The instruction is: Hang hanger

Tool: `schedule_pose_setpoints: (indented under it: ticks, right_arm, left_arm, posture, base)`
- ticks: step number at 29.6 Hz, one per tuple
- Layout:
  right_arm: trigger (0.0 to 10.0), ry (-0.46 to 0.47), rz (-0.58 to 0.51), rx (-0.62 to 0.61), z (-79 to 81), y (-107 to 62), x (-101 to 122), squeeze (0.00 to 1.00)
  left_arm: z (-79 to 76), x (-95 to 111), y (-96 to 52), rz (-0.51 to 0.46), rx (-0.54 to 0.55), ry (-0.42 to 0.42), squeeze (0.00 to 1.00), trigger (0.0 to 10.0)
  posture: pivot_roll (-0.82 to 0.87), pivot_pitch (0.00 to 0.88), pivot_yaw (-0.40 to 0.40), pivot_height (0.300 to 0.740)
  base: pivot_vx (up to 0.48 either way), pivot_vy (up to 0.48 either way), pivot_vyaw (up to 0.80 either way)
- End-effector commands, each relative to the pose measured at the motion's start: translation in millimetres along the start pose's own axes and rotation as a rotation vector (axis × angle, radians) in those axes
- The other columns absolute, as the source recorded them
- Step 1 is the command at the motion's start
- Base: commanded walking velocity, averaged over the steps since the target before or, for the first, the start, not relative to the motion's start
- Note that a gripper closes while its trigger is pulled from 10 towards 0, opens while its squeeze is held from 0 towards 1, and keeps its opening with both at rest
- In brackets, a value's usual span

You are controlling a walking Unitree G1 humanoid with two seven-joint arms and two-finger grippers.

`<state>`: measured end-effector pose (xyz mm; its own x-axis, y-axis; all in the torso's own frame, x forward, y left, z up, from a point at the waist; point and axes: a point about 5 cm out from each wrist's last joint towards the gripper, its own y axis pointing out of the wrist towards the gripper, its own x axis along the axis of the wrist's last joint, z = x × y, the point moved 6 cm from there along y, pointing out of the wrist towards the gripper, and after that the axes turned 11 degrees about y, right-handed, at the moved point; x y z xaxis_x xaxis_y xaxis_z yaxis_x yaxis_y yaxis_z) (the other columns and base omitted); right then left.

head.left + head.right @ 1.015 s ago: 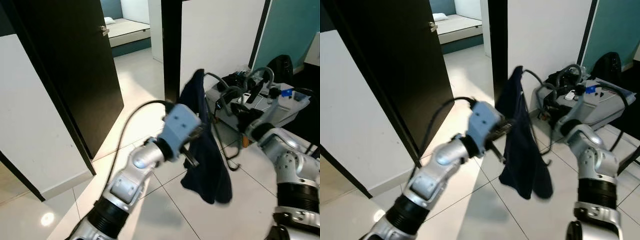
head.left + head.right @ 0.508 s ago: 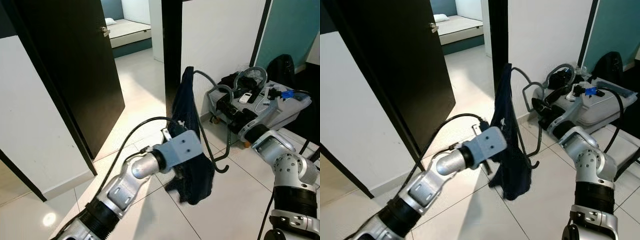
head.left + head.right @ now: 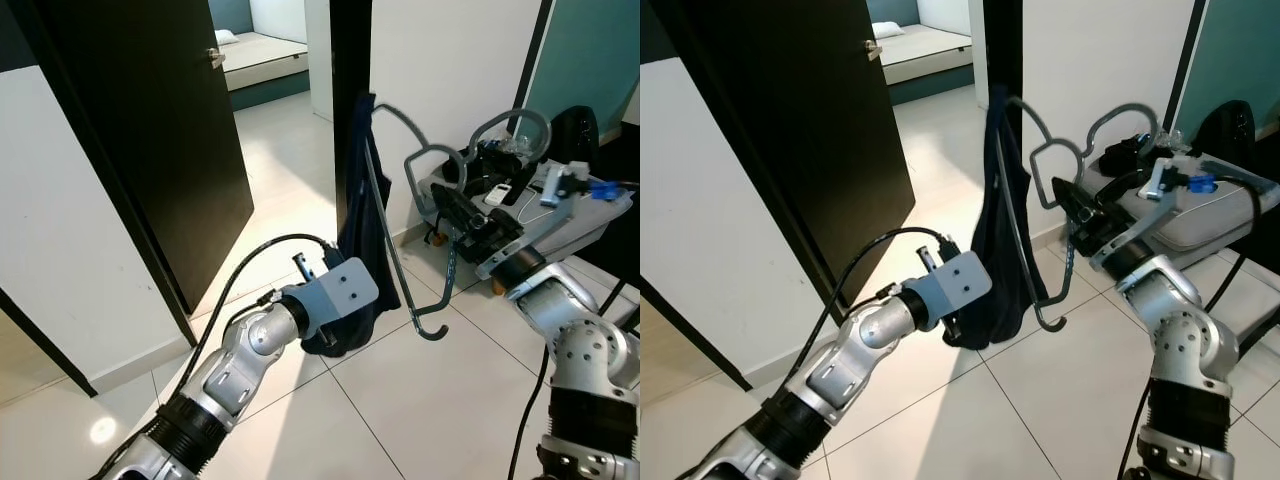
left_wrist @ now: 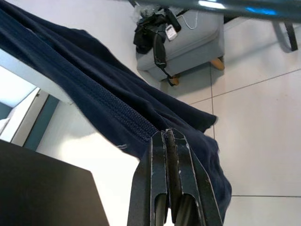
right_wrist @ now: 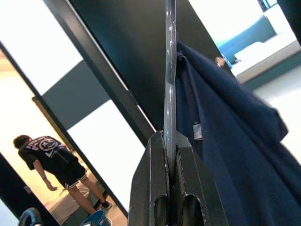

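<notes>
- The hanger, a thin dark metal one with a curled hook, is held up in the air in front of the black pillar that stands beside the white wall.
- A dark blue garment is draped over the hanger's upper end and hangs down along the pillar's front, its lower edge well above the tiled floor.
- The right gripper has its fingers closed tight on the hanger's metal rod (the rod runs straight up out from between them in the right wrist view), on the side of the hanger away from the pillar.
- The left gripper is low beside the pillar, at the garment's lower part; its fingers are pressed together with their tips on the blue cloth, though whether any cloth is actually pinched between them cannot be told.
- The hanger's lower hook end hangs free, below the right gripper and apart from the pillar.
- To the robot's left of the pillar a black door stands open, with a bed in the room beyond.
- To the other side of the pillar, against the wall, a grey ottoman carries cables and small gear.
- In the right wrist view a person in dark clothes stands far off.
</notes>
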<state>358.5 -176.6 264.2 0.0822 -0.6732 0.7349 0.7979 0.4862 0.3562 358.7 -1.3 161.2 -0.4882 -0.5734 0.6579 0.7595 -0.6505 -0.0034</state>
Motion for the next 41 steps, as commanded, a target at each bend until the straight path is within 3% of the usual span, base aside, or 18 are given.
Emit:
schedule_pose_setpoints:
  ticks: [1,7,8,15,17,22,25,26,28,29,31,32,33,34,35,41]
  right_arm:
    - [10.0,-0.044,-0.005,0.032,7.5,0.8,1,0.00]
    - [10.0,-0.096,0.027,0.027,6.9,0.0,-6,0.00]
    - [10.0,-0.117,0.026,0.031,8.0,-0.4,-7,0.00]
    - [10.0,-0.135,-0.004,0.096,20.0,-3.4,-1,0.00]
    - [10.0,-0.146,-0.007,0.144,27.5,-7.5,0,0.00]
    - [10.0,-0.146,-0.017,0.177,31.4,-11.1,1,0.00]
    - [10.0,-0.150,-0.012,0.211,34.9,-14.5,0,0.00]
    - [10.0,-0.150,-0.012,0.211,34.9,-14.5,0,0.00]
    - [10.0,-0.166,0.018,0.227,35.8,-17.2,-7,0.00]
    - [10.0,-0.171,0.031,0.228,35.6,-17.8,-10,0.00]
    - [10.0,-0.171,0.031,0.228,35.6,-17.8,-10,0.00]
    - [10.0,-0.177,0.049,0.232,36.1,-18.4,-14,0.00]
    - [10.0,-0.177,0.049,0.232,36.1,-18.4,-14,0.00]
    - [10.0,-0.183,0.060,0.237,36.9,-18.9,-17,0.00]
    - [10.0,-0.189,0.079,0.247,38.5,-20.1,-22,0.00]
    - [10.0,-0.203,0.148,0.276,41.2,-24.1,-42,0.00]
  left_arm:
    - [0.9,-12,-2.3,0.037,0.002,-0.008,0.00,10.0]
    - [4.0,-4,-2.4,-0.011,0.012,-0.052,0.00,10.0]
    - [5.5,6,-4.1,-0.066,0.010,-0.146,1.00,10.0]
    - [15.8,27,-13.5,-0.190,0.005,-0.318,1.00,10.0]
    - [23.7,38,-25.0,-0.266,-0.041,-0.400,1.00,10.0]
    - [34.6,48,-37.4,-0.330,-0.063,-0.432,1.00,10.0]
    - [59.9,50,-41.5,-0.350,0.032,-0.438,1.00,10.0]
    - [59.9,50,-41.5,-0.350,0.032,-0.438,1.00,10.0]
    - [112.5,48,-43.1,-0.357,0.301,-0.478,1.00,10.0]
    - [130.2,47,-45.2,-0.356,0.399,-0.486,1.00,10.0]
    - [130.2,47,-45.2,-0.356,0.399,-0.486,1.00,10.0]
    - [142.9,49,-46.6,-0.358,0.474,-0.487,0.94,10.0]
    - [142.9,49,-46.6,-0.358,0.474,-0.487,0.94,10.0]
    - [148.0,51,-47.4,-0.363,0.502,-0.489,0.24,10.0]
    - [151.6,54,-48.0,-0.362,0.524,-0.490,0.00,10.0]
    - [154.2,58,-43.9,-0.327,0.580,-0.486,0.00,10.0]
  posture:
    - [-0.08,0.000,0.086,0.740]
    - [-0.08,0.000,0.092,0.740]
    - [-0.08,0.000,0.093,0.740]
    - [-0.08,0.000,0.095,0.740]
    - [-0.08,0.000,0.095,0.740]
    - [-0.08,0.000,0.093,0.740]
    - [-0.07,0.000,0.091,0.740]
    - [-0.07,0.000,0.091,0.740]
    - [-0.07,0.000,0.089,0.740]
    - [-0.07,0.000,0.088,0.740]
    - [-0.07,0.000,0.088,0.740]
    - [-0.07,0.000,0.088,0.740]
    - [-0.07,0.000,0.088,0.740]
    - [-0.07,0.000,0.088,0.740]
    - [-0.07,0.000,0.088,0.740]
    - [-0.08,0.000,0.094,0.740]
  base:
    - [0.000,0.000,0.00]
    - [0.000,0.000,0.00]
    - [0.000,0.000,0.00]
    - [0.000,0.000,0.00]
    - [0.000,0.000,0.00]
    - [0.000,0.000,0.00]
    - [0.000,0.000,0.00]
    - [0.000,0.000,0.00]
    - [0.000,0.000,0.00]
    - [0.000,0.000,0.00]
    - [0.000,0.000,0.00]
    - [0.000,0.000,0.00]
    - [0.000,0.000,0.00]
    - [0.000,0.000,0.00]
    - [0.000,0.000,0.00]
    - [0.000,0.000,0.00]
